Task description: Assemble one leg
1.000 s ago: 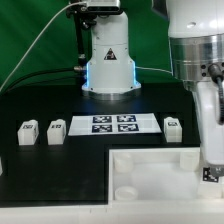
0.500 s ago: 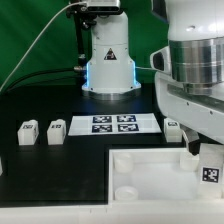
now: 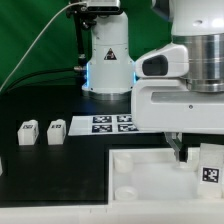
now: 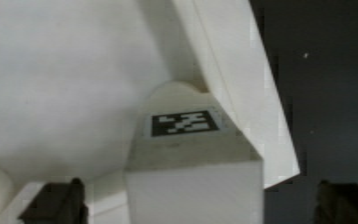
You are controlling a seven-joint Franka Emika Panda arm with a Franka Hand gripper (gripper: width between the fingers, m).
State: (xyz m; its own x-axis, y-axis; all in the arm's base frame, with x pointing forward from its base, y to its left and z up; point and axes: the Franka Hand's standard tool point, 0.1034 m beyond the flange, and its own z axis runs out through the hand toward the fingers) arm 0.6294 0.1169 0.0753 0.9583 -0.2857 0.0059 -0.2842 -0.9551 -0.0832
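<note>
A white leg with a square tag stands upright at the right side of the large white tray-like piece. My gripper hangs right over it. In the wrist view the leg sits between the two dark fingertips, with a gap showing on each side, so my gripper is open around it. Two more legs stand on the black table at the exterior view's left.
The marker board lies behind the tray; the arm's wide white hand covers its right end. The robot base stands at the back. A cable runs down at the back left.
The hand has turned about its vertical axis over the leg, from edge-on to broadside. The leg's tag still faces the same way. The leg by the marker board's right end is now hidden.
</note>
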